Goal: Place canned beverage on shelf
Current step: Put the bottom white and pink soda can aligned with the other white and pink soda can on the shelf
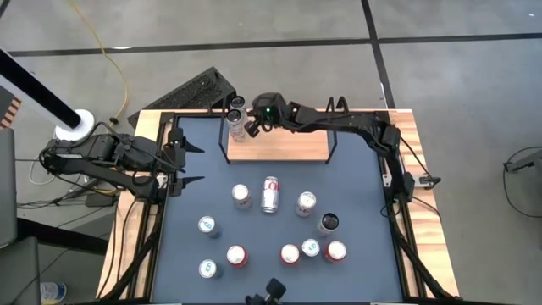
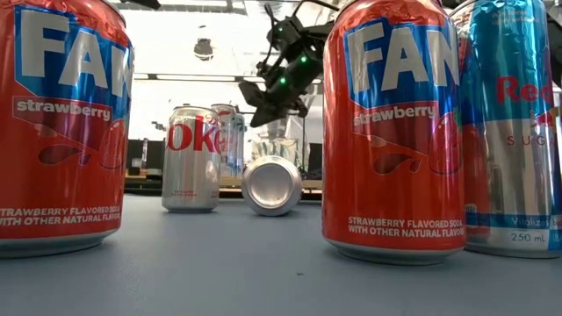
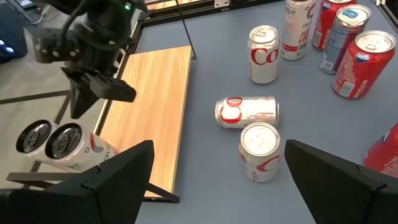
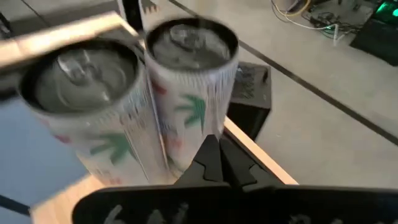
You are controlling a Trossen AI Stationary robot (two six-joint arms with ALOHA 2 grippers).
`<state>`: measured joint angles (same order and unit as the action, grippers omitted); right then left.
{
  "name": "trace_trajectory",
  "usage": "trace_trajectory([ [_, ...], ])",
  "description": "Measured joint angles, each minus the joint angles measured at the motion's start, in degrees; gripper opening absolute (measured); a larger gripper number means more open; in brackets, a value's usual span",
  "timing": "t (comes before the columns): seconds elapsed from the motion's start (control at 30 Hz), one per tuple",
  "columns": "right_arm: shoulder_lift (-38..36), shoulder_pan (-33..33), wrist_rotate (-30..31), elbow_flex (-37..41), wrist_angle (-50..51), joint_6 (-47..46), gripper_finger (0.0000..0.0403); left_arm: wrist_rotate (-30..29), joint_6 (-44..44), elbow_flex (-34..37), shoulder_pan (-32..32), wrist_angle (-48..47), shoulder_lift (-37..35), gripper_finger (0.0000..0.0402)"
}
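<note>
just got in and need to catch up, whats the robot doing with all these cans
It is stocking cans onto the shelf. Two tall white cans already stand at its left end. The right gripper hangs shut right beside them, holding nothing. The left gripper waits open at the table's left edge. About ten cans remain on the blue table, one Coke can lying on its side.

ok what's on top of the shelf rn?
Two upright cans side by side at one end of the shelf, the shut right gripper hovering beside them. The rest of the board looks bare. The arm covers part of its back edge.
</note>
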<state>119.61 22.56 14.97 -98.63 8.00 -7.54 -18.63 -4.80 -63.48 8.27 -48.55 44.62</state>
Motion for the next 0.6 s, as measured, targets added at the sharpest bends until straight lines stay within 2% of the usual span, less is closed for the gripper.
trace_trajectory([
  [0.13, 0.1, 1.4, -3.9, 0.0, -0.5, -1.8, 0.0000, 0.0, -0.1, 0.0, 0.0, 0.0, 0.0, 0.0352],
  [0.37, 1.2, 2.3, -4.7, 0.1, -1.6, -1.5, 0.0000, 0.0, -0.4, 0.0, 0.0, 0.0, 0.0, 0.0352],
  [0.6, 2.7, 3.1, -9.2, 0.0, -5.3, -2.3, 0.0000, -0.1, -0.5, 0.0, 0.0, 0.0, 0.0, 0.0352],
])
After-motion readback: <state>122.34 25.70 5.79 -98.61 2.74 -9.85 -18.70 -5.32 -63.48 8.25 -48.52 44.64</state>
